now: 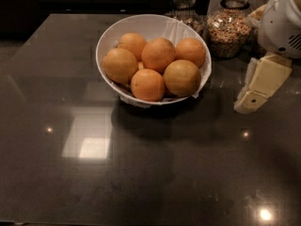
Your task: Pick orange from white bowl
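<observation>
Camera view, single frame.

Table (pixel 141 173): dark, glossy stone-like top. It shows a pale square reflection near the middle toward the left edge and small light glints toward the near edge.

White bowl (pixel 101 45): stands close to the far edge, roughly midway between the left and right edges. It is upright and casts a shadow on the table on its near side. A white paper liner (pixel 181 30) shows along the far-right inner wall and pokes over the near rim.

Contents: about seven oranges, packed and touching.
- The orange (pixel 182 77): sits in the bowl at the near-right, against the rim. It is duller and more yellow-brown than its neighbours, and large.
- It touches the brighter orange (pixel 147 84) at the near rim on its left.
- It lies just in front of the centre orange (pixel 158 54) and the far-right orange (pixel 190 51).
- Two more oranges sit on the left side (pixel 120 65) and at the far-left (pixel 133 44).

Far right corner: three glass jars, one mostly hidden behind the arm. One is filled with mixed grain (pixel 229 28). Another stands left of it, behind the bowl rim.

Gripper (pixel 248 102): cream-coloured, hanging tip-down near the right edge below a white rounded arm housing (pixel 282 22). It is to the right of the bowl, apart from it, and touches no orange. It is spread open. It holds nothing visible.
</observation>
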